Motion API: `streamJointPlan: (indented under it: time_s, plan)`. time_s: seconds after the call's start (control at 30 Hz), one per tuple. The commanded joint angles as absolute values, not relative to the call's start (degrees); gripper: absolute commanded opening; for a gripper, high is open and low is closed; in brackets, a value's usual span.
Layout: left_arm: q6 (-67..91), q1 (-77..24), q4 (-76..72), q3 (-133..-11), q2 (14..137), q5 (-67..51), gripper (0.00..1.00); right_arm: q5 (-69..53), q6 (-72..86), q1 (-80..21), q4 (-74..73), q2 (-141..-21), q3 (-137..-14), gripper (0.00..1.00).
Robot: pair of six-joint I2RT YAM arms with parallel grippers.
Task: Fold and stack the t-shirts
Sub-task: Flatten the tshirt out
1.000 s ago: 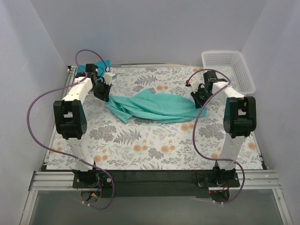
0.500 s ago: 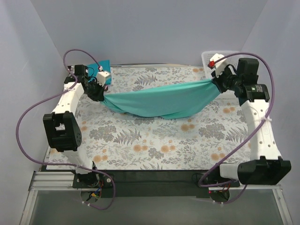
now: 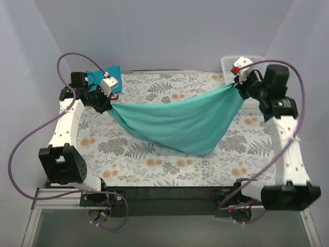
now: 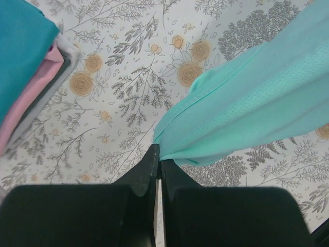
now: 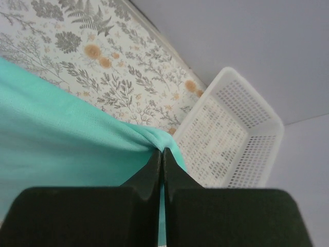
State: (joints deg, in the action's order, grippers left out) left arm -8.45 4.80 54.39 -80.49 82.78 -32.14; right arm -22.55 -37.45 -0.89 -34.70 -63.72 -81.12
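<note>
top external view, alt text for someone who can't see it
A sea-green t-shirt hangs stretched between the left gripper and the right gripper, each shut on one end, sagging over a floral table. A folded darker teal shirt lies in the far left corner, a white basket in the far right.

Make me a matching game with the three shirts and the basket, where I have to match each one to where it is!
Things:
1. sea-green t-shirt
2. dark teal-blue t-shirt
3. pink t-shirt
4. white basket

Places:
A. tucked under another shirt
B. sitting in the far right corner
C. held up and stretched out wide
D. lying on top of the other folded shirts

Right pairs: 1-C, 2-D, 3-A, 4-B
</note>
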Motion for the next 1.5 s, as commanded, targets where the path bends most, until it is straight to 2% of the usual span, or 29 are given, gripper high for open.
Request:
streamJointPlan:
  time_s: [0.0,0.2,0.27,0.3,0.33,0.37,0.4,0.47,0.57,0.6,0.7,0.8,0.87,1.1,1.33,1.47]
  plan:
    - [-3.70,5.36,54.41,-84.19,89.99,-31.82,0.00,-22.15,-36.04,-1.75,-24.28,-76.96,-81.37,0.01]
    - [5.69,5.19,50.72,-86.92,99.57,-26.39,0.00,-17.06,-36.04,-7.81,-19.25,-98.14,-88.92,0.01]
    - [7.73,5.10,50.97,-88.24,103.86,-24.62,0.00,-13.82,-34.89,-8.35,-24.93,-107.20,-95.06,0.20]
    - [8.43,5.01,51.76,-90.07,105.28,-24.00,0.00,-13.45,-34.46,-8.44,-28.53,-109.84,-103.02,0.40]
    - [9.83,5.10,52.46,-90.87,106.42,-23.56,0.00,-13.27,-34.37,-8.35,-33.09,-112.30,-105.71,0.51]
    - [10.45,5.10,52.91,-91.40,107.83,-23.55,0.00,-13.88,-34.89,-8.00,-37.75,-111.63,-106.17,0.71]
    - [10.98,5.01,52.91,-91.67,108.10,-23.64,0.00,-16.67,-35.68,-7.48,-38.75,-109.79,-104.61,0.98]
    - [12.21,5.01,52.74,-91.67,108.72,-24.26,0.00,-20.63,-38.92,-7.64,-39.54,-100.49,-94.35,0.98]
    - [13.09,4.92,53.52,-91.76,109.51,-24.08,0.00,-24.95,-43.57,-9.66,-44.97,-88.27,-82.56,0.91]
    - [13.18,5.01,53.79,-91.58,109.60,-24.00,0.00,-25.66,-44.29,-12.45,-46.83,-85.89,-80.62,0.81]
    - [13.36,5.01,54.67,-91.23,110.04,-23.64,0.00,-27.25,-45.88,-20.00,-53.68,-77.72,-72.36,0.60]
    - [14.06,4.92,54.14,-90.88,109.95,-22.94,0.00,-26.11,-43.61,-27.83,-53.79,-74.98,-64.18,0.54]
    - [14.50,4.92,54.23,-90.97,110.04,-22.50,0.00,-24.36,-41.76,-32.32,-53.18,-74.97,-59.97,0.52]
    - [15.91,4.75,54.49,-86.85,107.85,-21.10,0.00,-19.70,-36.75,-36.73,-43.88,-77.60,-50.56,0.54]
    - [17.75,4.75,51.07,-81.21,105.38,-21.62,0.00,-13.02,-29.97,-40.51,-32.44,-81.03,-47.29,0.51]
    - [18.11,4.75,49.75,-80.33,105.29,-22.06,0.00,-11.43,-29.27,-42.44,-29.54,-82.97,-45.53,0.43]
